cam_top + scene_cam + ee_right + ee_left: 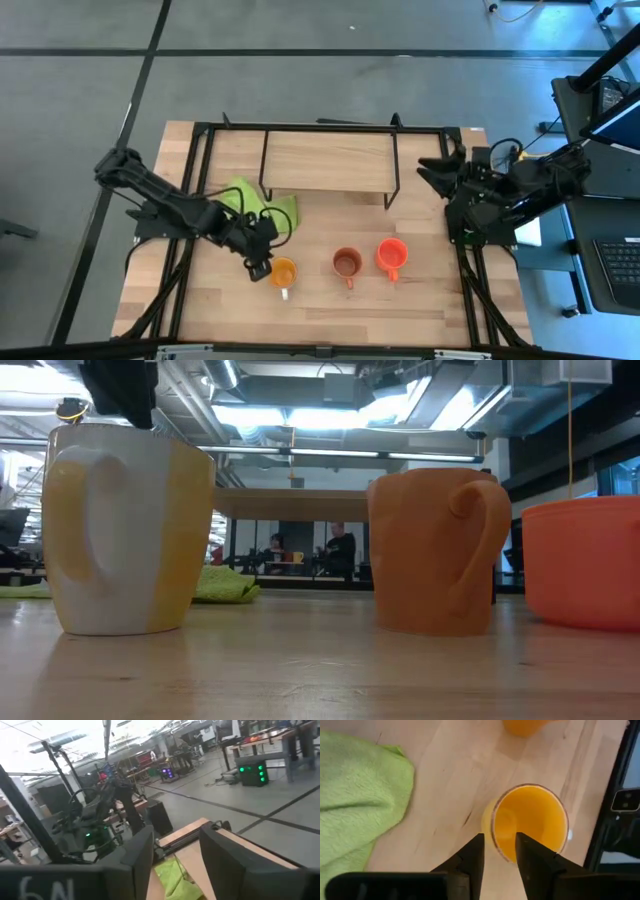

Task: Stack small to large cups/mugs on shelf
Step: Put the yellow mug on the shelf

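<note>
Above and just left of the yellow mug [530, 822] near the table's front edge, the left gripper [499, 851] hangs with fingers parted; brownish mug [346, 264] and red mug [391, 254] alongside. Right gripper [175, 847] open at the right edge.

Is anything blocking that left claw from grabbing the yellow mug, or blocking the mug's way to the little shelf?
Nothing visible separates the left gripper from the yellow mug; its open fingers are still above and just short of the rim. Toward the shelf, the green cloth lies partly along the way, flat on the table.
</note>
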Robot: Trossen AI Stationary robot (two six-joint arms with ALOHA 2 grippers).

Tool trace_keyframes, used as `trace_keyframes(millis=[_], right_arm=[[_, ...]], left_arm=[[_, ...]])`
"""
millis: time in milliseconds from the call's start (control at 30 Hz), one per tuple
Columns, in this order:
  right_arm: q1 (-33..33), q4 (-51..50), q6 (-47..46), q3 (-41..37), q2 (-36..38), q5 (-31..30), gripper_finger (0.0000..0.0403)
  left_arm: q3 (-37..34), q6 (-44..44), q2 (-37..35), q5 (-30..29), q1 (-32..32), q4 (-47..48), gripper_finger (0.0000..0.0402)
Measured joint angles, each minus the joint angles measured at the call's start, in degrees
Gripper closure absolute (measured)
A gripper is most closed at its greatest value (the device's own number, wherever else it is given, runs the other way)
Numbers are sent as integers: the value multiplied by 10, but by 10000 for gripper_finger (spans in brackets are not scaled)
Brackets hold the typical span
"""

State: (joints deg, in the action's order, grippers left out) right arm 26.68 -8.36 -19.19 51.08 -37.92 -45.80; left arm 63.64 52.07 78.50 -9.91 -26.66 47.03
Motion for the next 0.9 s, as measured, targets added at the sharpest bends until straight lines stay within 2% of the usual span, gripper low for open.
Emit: trace_keyframes(millis=[167,367,700,900], right_arm=[[0,-31,-3,1,6,-36,235],[0,-115,-68,1,12,-57,234],[0,-150,-91,1,24,-57,234],[0,-205,-137,1,25,-57,234]], left_arm=[[0,51,20,-28,-20,-1,288],[0,89,59,-26,-30,-2,288],[-1,67,67,-40,-9,-5,289],[-34,59,63,-33,3,-33,290]])
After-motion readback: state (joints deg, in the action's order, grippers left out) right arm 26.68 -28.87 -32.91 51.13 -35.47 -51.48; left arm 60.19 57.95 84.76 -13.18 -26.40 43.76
